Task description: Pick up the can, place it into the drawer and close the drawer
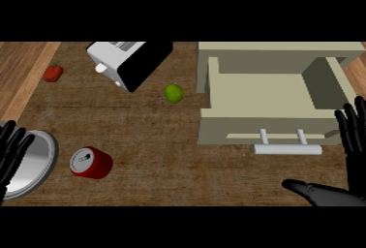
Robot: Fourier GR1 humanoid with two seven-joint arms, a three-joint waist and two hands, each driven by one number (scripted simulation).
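Can not yet picked up, drawer open and waiting.

The red can [91, 162] stood upright on the wooden counter [178, 160], just beside a metal plate [39, 160] and well apart from the open drawer [261, 94]. The left hand [10, 152] rested open over the plate; the right hand [350, 140] stood by the drawer's front, fingers straight and thumb spread, likely ready to push it. A lime [174, 93], toaster [129, 63] and red pepper [53, 73] sat farther back.

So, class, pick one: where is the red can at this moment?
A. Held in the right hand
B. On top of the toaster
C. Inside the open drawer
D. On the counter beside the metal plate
D: the red can stands on the counter, just right of the metal plate; the open drawer holds nothing.
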